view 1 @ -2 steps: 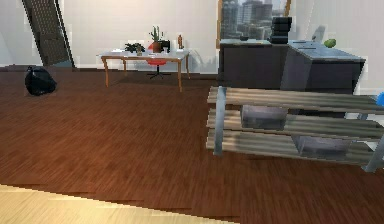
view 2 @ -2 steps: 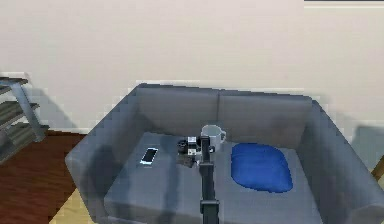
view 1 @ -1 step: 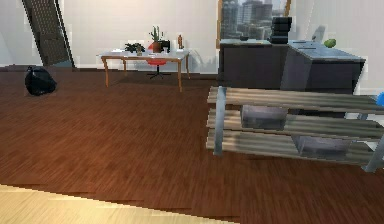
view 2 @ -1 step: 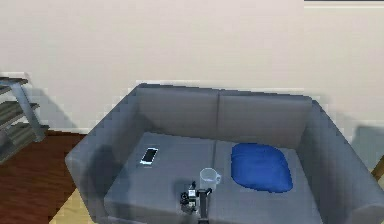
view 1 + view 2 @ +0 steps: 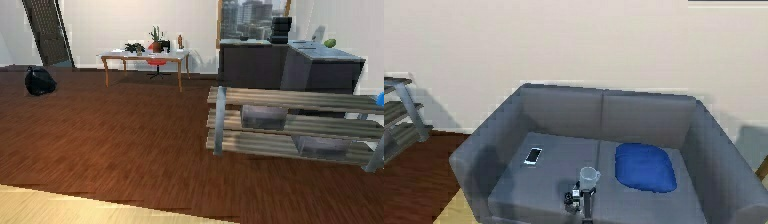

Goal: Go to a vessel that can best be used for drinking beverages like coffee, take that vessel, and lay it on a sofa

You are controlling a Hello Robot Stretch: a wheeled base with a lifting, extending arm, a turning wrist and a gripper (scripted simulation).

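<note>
grey sofa (image 5: 639, 115) | left seat: phone (image 5: 533, 155) | right seat: blue cushion (image 5: 646, 167)

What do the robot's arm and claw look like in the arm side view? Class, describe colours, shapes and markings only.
The arm is a dark square bar. At its far end are small white squares with black marks. Next to them is the claw, which has a small dark body and two thin fingers.

Slatted shelf rack (image 5: 290, 125) on wood floor (image 5: 100, 135)
</note>
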